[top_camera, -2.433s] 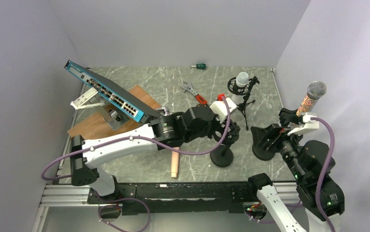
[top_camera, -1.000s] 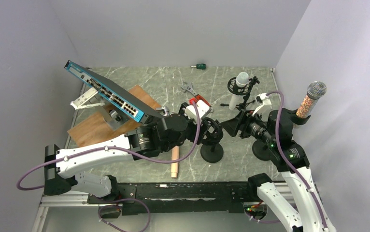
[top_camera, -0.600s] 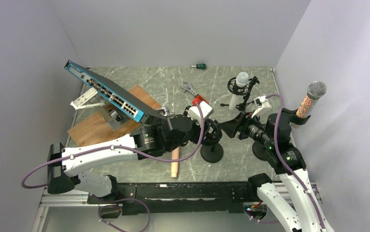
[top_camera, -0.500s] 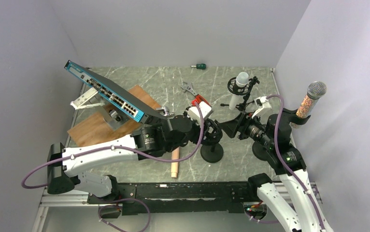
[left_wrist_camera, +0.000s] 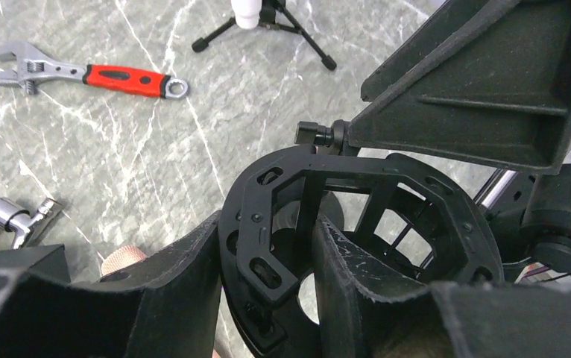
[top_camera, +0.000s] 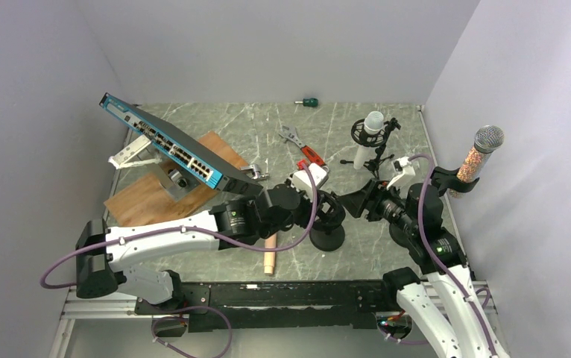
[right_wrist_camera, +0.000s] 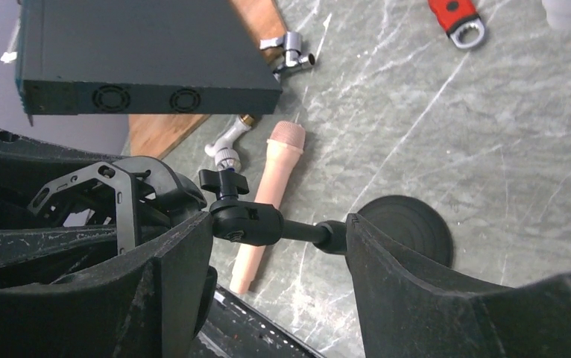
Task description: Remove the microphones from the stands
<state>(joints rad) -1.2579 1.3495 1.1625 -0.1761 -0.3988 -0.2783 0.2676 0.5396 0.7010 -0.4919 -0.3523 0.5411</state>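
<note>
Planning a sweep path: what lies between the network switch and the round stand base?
Right wrist view: the pink microphone lies flat between the network switch and stand base, a metal fitting beside its head.

- My left gripper (top_camera: 325, 212) pulled back left, toward my bases; its jaws widened around the mount (left_wrist_camera: 267, 224) rim.
- My right gripper (top_camera: 360, 202) swung in from the far right and now straddles the stand (top_camera: 327, 240) rod.
- Stand base slid slightly left.
- Wrench (top_camera: 306, 154) is uncovered; my left wrist is off it.
</note>
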